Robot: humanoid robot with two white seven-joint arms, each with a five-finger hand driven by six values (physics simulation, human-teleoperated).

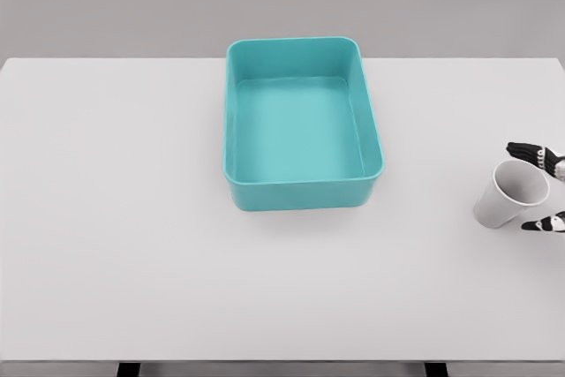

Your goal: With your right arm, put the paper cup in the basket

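Observation:
The white paper cup (509, 196) is near the table's right edge, upright, with its open mouth facing up. My right hand (523, 186) reaches in from the right edge of the picture. Its dark-tipped fingers (530, 152) lie against the upper side of the cup's rim, and the thumb (543, 224) is short of the lower side, so the hand is open around the cup. Most of the hand is cut off by the picture's edge. The teal basket (302, 192) sits empty at the table's middle back, well left of the cup. My left arm does not show.
The white table (132, 218) spans the whole width of the view, with its front edge at the bottom. The basket's walls are low with rounded corners, and its near right corner (375, 178) is the part closest to the cup.

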